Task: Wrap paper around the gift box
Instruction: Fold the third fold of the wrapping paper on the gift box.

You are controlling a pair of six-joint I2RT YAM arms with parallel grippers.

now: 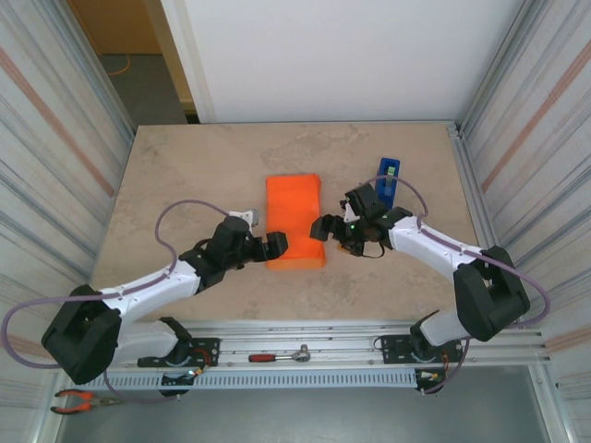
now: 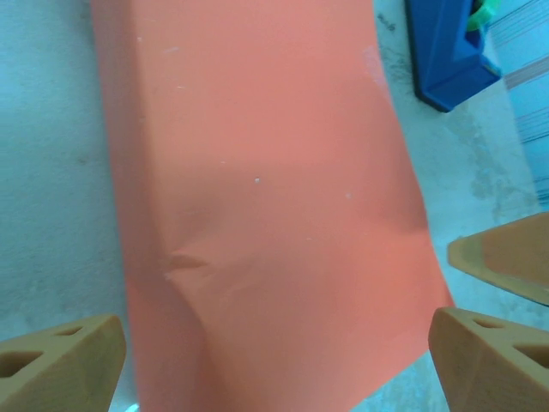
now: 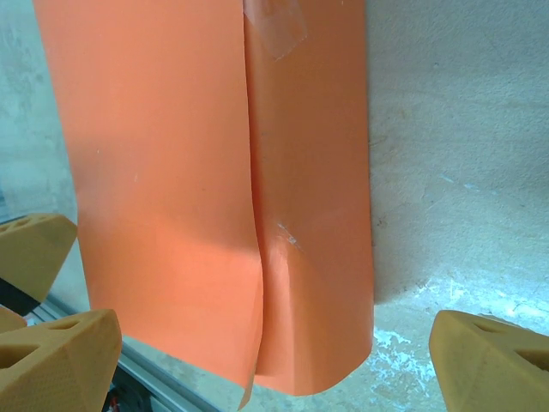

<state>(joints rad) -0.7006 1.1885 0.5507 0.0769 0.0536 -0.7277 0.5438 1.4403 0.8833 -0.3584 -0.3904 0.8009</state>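
The orange paper (image 1: 295, 220) lies in the middle of the table, folded into a long flat sleeve. The gift box is hidden under it. One edge of the paper (image 3: 171, 172) overlaps the other along a seam, and a strip of clear tape (image 3: 279, 26) sits at the seam's far end. My left gripper (image 1: 274, 245) is open at the sleeve's near left corner, and its fingers (image 2: 60, 360) hover over the paper (image 2: 257, 215) without touching it. My right gripper (image 1: 325, 228) is open at the near right corner, with its fingers (image 3: 497, 360) spread narrower than the sleeve.
A blue tape dispenser (image 1: 388, 177) stands to the right of the paper, just behind the right arm, and appears again (image 2: 446, 51) in the left wrist view. The table's front rail (image 1: 305, 351) holds a small red-handled tool. Corrugated walls close both sides.
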